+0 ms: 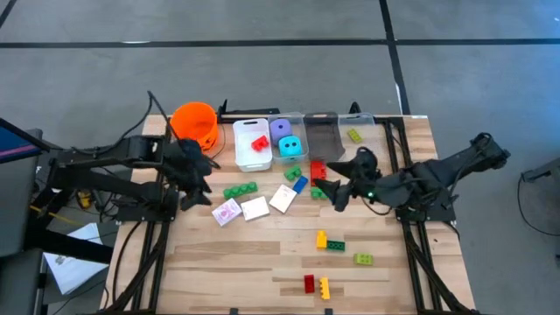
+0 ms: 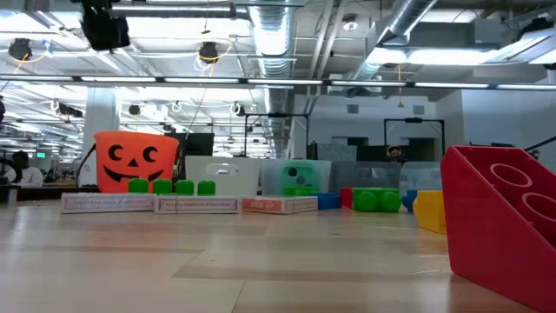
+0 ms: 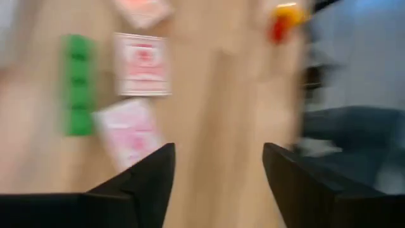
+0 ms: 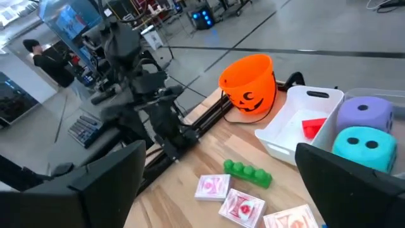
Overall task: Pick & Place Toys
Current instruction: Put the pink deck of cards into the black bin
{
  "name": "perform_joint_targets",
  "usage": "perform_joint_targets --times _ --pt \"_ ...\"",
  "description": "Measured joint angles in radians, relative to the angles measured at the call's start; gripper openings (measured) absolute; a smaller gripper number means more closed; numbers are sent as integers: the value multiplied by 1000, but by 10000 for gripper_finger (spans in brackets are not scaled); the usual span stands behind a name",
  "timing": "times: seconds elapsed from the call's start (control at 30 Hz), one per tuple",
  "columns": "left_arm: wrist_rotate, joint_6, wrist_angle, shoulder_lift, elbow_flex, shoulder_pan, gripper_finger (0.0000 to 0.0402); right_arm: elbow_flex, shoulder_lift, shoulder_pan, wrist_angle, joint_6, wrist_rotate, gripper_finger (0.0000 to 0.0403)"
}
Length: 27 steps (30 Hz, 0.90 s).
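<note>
My left gripper point(image 1: 201, 192) point(image 3: 218, 155) is open and empty, above the table's left part, beside a pink card point(image 1: 226, 212) point(image 3: 130, 136). A long green brick point(image 1: 240, 189) point(image 3: 78, 82) and two more cards point(image 1: 255, 207) point(image 1: 283, 199) lie flat close by. My right gripper point(image 1: 325, 192) point(image 4: 221, 155) is open and empty near mid-table, next to a red brick point(image 1: 318, 169) and a small green brick point(image 1: 317, 193). Yellow, green and red bricks point(image 1: 328, 242) point(image 1: 315, 284) lie toward the near edge. A purple die point(image 1: 281, 129) and a teal die point(image 1: 290, 147) sit in a clear bin.
An orange bucket point(image 1: 194, 122) point(image 4: 250, 85) stands at the far left. Beside it are a white bin point(image 1: 240, 149) holding a red brick point(image 1: 260, 143), then clear bins point(image 1: 321, 131), one with a green brick point(image 1: 354, 135). Bare wood lies at the near left point(image 1: 219, 262).
</note>
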Motion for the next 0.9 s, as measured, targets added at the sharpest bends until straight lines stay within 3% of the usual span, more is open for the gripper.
perform_joint_targets --times 0.1,0.3,0.53,0.9 --pt "-137 56 -28 29 -20 -28 263 0 24 -16 24 0 -11 397" --pt "-160 48 16 46 -201 -54 285 0 37 -43 38 -2 -49 397" --pt "-6 -195 120 46 -427 -106 287 0 17 -51 35 -67 -51 397" --pt "-23 -626 540 46 -540 -222 287 0 -23 -49 36 -166 -196 397"
